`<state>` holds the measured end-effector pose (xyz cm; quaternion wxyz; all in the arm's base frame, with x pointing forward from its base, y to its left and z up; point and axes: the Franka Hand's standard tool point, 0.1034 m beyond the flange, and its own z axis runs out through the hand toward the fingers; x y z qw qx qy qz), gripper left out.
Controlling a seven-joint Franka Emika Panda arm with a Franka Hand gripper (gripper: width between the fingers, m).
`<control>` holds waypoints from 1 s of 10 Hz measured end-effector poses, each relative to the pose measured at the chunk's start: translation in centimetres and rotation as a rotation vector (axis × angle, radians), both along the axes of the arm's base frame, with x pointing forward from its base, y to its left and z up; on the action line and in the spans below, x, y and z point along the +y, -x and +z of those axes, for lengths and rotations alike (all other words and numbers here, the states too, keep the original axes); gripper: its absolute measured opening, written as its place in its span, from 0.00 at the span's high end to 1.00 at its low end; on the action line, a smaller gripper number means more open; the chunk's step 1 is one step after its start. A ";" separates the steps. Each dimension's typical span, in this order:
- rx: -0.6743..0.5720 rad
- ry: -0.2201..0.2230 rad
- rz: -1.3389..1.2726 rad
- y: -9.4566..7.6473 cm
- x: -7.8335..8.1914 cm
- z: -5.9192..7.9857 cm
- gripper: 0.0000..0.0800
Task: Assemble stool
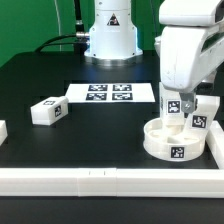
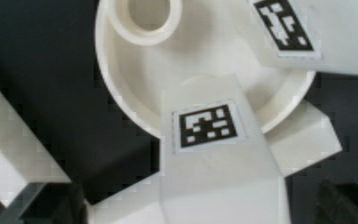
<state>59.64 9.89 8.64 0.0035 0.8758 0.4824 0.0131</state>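
I read this as the leg-fitting step. My pincer [image 1: 179,103] hangs spread wide over the seat [image 1: 158,150], straddling a standing leg [image 2: 202,128] without touching it, so nothing is pinched. The seat sits near the corner of the surface [image 1: 100,140] at the exterior view's right, just beside the border rail [image 1: 100,181]. A second leg [image 1: 199,120] stands in it too, and one socket [image 2: 149,18] shows open, a smooth round hole. Next, I judge, I either close on this leg to turn it home at its outward slant to the disc, or lift away for the loose leg [image 1: 47,111] lying toward the surface's edge at the exterior view's left. Everything looks like hard, matt white plastic: the seat is a thick round disc, and the legs are blocky and flat-faced, each bearing a black-and-white square tag.
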 end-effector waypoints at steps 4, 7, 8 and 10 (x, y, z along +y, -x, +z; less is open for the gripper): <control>0.020 0.006 -0.012 0.5 -0.1 -1.3 0.51; 0.020 0.005 -0.056 0.4 -0.2 -1.3 0.57; 0.020 0.004 -0.098 0.4 -0.2 -1.3 0.57; 0.021 0.000 -0.250 0.4 -0.2 -1.3 0.57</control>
